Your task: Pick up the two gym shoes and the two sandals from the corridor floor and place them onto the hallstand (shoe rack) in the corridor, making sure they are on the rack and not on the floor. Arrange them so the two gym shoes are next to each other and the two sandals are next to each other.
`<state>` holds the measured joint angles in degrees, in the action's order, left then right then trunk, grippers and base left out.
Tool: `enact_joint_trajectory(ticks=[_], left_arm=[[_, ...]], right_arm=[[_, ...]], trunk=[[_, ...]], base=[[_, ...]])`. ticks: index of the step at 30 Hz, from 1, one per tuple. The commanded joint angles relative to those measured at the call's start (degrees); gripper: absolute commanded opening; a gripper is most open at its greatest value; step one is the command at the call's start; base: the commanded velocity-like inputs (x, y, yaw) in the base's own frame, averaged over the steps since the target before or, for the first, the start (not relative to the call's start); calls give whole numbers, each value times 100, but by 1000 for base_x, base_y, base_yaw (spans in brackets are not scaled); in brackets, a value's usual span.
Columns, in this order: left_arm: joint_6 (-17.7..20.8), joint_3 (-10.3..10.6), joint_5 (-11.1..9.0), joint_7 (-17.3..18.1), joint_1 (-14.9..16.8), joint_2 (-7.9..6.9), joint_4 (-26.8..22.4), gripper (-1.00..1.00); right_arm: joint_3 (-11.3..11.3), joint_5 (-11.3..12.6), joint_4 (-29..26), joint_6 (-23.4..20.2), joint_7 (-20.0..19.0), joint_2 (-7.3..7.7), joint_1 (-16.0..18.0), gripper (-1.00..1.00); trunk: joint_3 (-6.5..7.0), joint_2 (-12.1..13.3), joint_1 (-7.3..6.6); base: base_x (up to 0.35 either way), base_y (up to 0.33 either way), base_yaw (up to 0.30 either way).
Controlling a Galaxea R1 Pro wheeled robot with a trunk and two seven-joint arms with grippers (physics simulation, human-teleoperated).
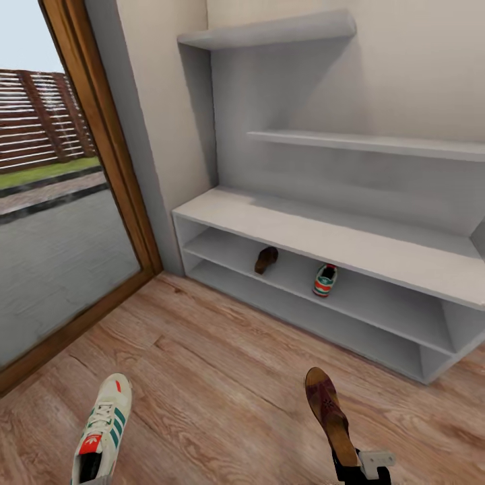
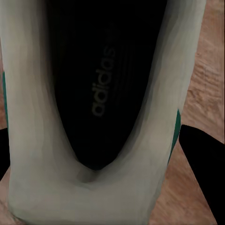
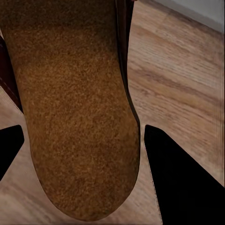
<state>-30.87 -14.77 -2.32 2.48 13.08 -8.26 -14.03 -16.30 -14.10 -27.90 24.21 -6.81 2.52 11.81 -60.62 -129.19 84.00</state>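
Grainy wood floor (image 1: 222, 377); suede-like sandal (image 3: 75, 117)

Pale-grey hallstand (image 1: 350, 250), one sandal (image 1: 266, 259) and one gym shoe (image 1: 325, 280) on its middle shelf.

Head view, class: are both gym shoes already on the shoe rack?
No. One gym shoe sits on the shoe rack, while the other gym shoe is out over the corridor floor.

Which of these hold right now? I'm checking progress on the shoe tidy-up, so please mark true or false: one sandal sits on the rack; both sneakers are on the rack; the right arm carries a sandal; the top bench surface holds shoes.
1. One sandal sits on the hallstand: true.
2. Both sneakers are on it: false, one sneaker is; the other sneaker is outside it, at the left gripper.
3. The right gripper carries a sandal: true.
4. The bench top holds shoes: false, both sit on the middle shelf.
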Motion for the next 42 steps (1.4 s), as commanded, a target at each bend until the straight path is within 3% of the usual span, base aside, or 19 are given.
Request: enact_joint_trajectory(ticks=[1, 42], left_arm=[[-16, -13, -23, 24, 2, 0, 4, -100], [-16, -8, -19, 24, 2, 0, 3, -100]], right_arm=[[-49, -25, 4, 21, -55, -5, 6, -100], [-49, -32, 4, 22, -49, -5, 6, -100]], trunk=[[-1, -2, -1], [136, -2, -1]], base=[[0, 0, -240], [0, 0, -242]])
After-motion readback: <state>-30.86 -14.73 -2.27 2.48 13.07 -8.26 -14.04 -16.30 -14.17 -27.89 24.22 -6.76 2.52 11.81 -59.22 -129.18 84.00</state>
